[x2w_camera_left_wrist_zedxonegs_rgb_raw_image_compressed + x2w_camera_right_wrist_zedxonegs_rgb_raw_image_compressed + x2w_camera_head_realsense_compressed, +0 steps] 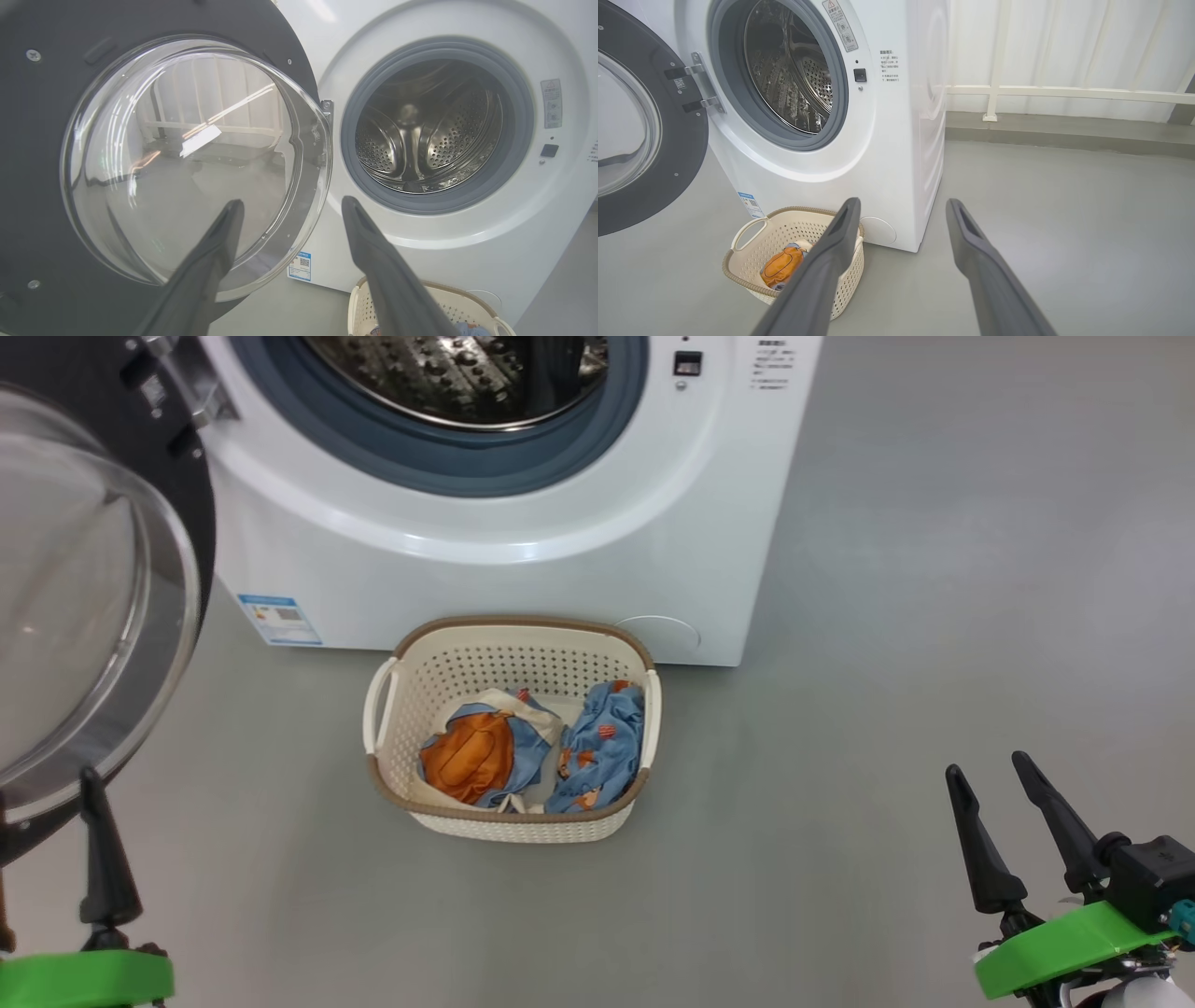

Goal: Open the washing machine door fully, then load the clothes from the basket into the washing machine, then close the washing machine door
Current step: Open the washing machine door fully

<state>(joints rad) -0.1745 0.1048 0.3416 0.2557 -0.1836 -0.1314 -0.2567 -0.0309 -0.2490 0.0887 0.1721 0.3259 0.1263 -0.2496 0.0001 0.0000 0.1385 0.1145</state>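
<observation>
The washing machine [523, 588] stands with its steel drum [420, 140] exposed. Its black, glass-bowled washing machine door [75, 597] is swung wide to the left. In the left wrist view my left gripper [292, 201] is open and holds nothing, close in front of the door's glass [187, 154]. One of its fingers [105, 859] shows under the door in the head view. The cream basket [523, 623] sits on the floor before the machine. It holds the clothes, an orange-patched piece [467, 761] and a blue printed one [602, 747]. My right gripper [986, 763] is open and low, right of the basket.
Grey floor [934, 616] stretches to the right of the machine. A white railing [1064, 91] and a low step run along the back wall. A blue label [280, 619] marks the machine's lower left front.
</observation>
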